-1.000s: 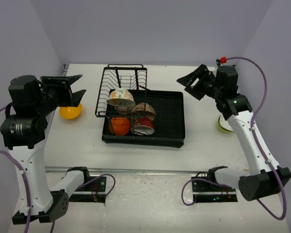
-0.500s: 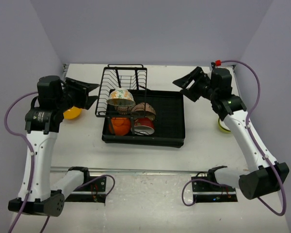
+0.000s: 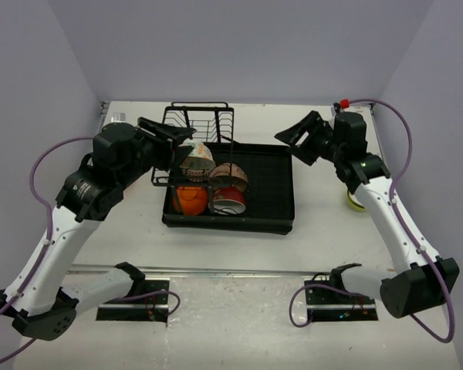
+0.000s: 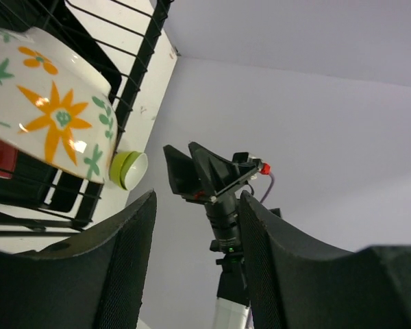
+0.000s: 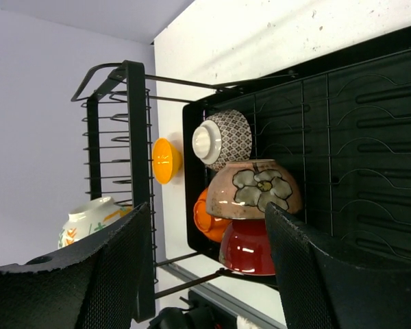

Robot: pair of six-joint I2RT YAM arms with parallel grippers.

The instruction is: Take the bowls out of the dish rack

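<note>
From above, shows left claw (image 3: 181, 140) apart beside the white floral bowl (image 3: 198, 156) in the dish rack (image 3: 270, 185), right claw (image 3: 292, 145) apart nearby, a lime green bowl (image 3: 354, 202) out on the bench (image 3: 324, 223). From left wrist, confirms empty fingers (image 4: 123, 274). From right wrist, counts speckled bowl (image 5: 226, 140), brown flowered bowl (image 5: 257, 188), orange bowl (image 5: 204, 214), red bowl (image 5: 250, 255) inside, yellow-orange bowl (image 5: 166, 160) outside: probably five left.
</note>
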